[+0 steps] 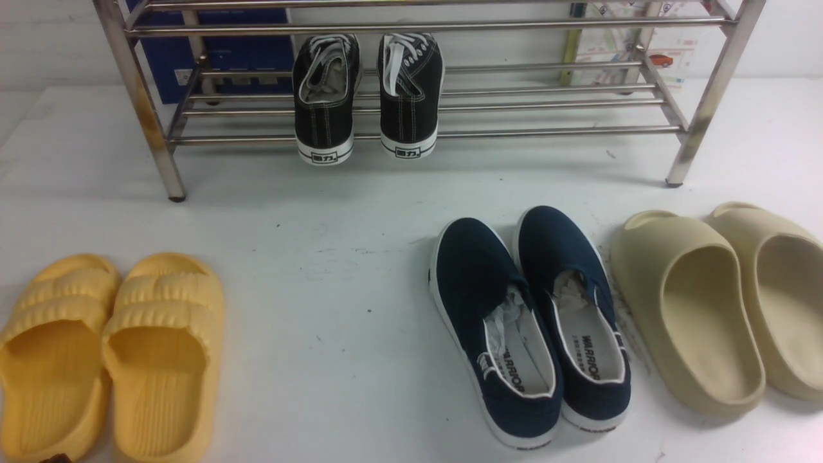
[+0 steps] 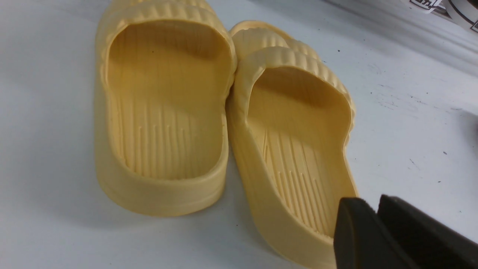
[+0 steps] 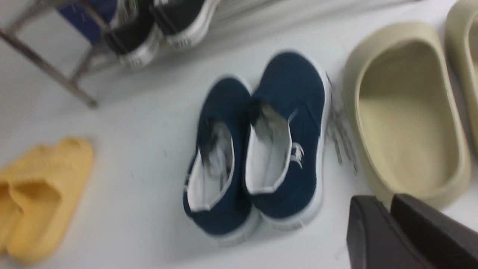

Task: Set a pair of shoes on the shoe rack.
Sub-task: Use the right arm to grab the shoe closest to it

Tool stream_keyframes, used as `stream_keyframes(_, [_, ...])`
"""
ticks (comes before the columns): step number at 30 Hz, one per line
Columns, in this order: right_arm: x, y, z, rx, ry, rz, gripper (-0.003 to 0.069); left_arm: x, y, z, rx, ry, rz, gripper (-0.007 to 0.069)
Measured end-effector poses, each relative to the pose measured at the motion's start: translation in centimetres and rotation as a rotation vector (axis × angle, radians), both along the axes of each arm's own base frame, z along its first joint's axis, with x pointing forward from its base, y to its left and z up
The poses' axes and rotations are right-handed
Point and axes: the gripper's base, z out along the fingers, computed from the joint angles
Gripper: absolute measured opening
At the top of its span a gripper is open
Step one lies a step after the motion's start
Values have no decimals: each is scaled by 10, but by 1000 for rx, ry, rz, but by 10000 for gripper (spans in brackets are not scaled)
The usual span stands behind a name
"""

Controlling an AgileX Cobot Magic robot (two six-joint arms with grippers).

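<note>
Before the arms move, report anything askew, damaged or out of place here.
Heels of the black sneakers overhang the front bar of the shoe rack. The navy slip-ons hold crumpled paper stuffing. Dark scuff marks streak the table beside the beige slippers.

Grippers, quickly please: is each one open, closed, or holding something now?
Left gripper: almost closed, holding nothing.
Right gripper: almost closed, holding nothing.
</note>
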Motion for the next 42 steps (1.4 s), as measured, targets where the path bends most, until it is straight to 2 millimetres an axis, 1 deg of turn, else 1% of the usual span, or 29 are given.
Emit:
stream_keyframes(1, [6,0,8,-46,61,27,94,0,0,0,0,0,0,92])
stream_keyframes(2, [23,-1,22,-128,196,71,78,0,0,0,0,0,0,94])
stream_keyframes(4, [38,-3,30,-183,285,94,69,0,0,0,0,0,0,96])
stream_keyframes(7, [72,4,31,-227,408,156,55,0,0,0,-1,0,0,99])
stream_keyframes(8, [74,6,29,-228,417,163,55,0,0,0,-1,0,0,99])
stream_keyframes(10, [94,23,27,-234,456,232,53,0,0,0,-1,0,0,102])
stream_keyframes(11, [105,38,26,-244,468,279,53,0,0,0,-2,0,0,103])
stream_keyframes(12, [107,41,27,-246,464,286,53,0,0,0,-2,0,0,104])
stream_keyframes(13, [115,60,25,-268,467,346,59,0,0,0,-2,0,0,106])
stream_keyframes(15, [123,92,22,-312,462,438,86,0,0,0,-2,0,0,109])
stream_keyframes(16, [124,98,21,-323,460,450,95,0,0,0,-2,0,0,110])
stream_keyframes(18, [131,141,15,-375,431,531,180,0,0,0,-2,0,0,112])
stream_keyframes(19, [131,144,13,-381,434,536,189,0,0,0,-2,0,0,112])
stream_keyframes(20, [135,167,4,-413,423,567,265,0,0,0,-2,0,0,113])
stream_keyframes(21, [137,178,0,-426,417,578,308,0,0,0,-2,0,0,115])
stream_keyframes(22, [143,196,-13,-460,419,587,395,0,0,0,-2,0,0,117])
stream_keyframes(23, [144,198,-14,-464,419,587,407,0,0,0,-2,0,0,118])
stream_keyframes(26, [161,220,-45,-509,431,566,555,0,0,0,-2,0,0,124])
stream_keyframes(28, [169,226,-62,-529,449,549,586,0,0,0,-2,0,0,125])
stream_keyframes(29, [169,226,-64,-531,452,547,587,0,0,0,-2,0,0,126])
stream_keyframes(31, [175,232,-86,-559,485,541,561,0,0,0,-2,0,0,127])
stream_keyframes(32, [176,232,-88,-560,487,541,556,0,0,0,-2,0,0,127])
stream_keyframes(33, [177,234,-94,-565,500,541,520,0,0,0,-2,0,0,129])
stream_keyframes(34, [177,235,-99,-565,512,539,482,0,0,0,-2,0,0,131])
stream_keyframes(35, [178,236,-103,-559,527,537,418,0,0,0,-2,0,0,134])
stream_keyframes(37, [178,237,-106,-554,540,536,336,0,0,0,-2,0,0,134])
stream_keyframes(39, [178,237,-107,-554,543,536,214,0,0,0,-2,0,0,138])
stream_keyframes(41, [179,237,-107,-551,542,531,116,0,0,0,-2,0,0,141])
stream_keyframes(42, [179,237,-107,-549,543,530,106,0,0,0,-2,0,0,142])
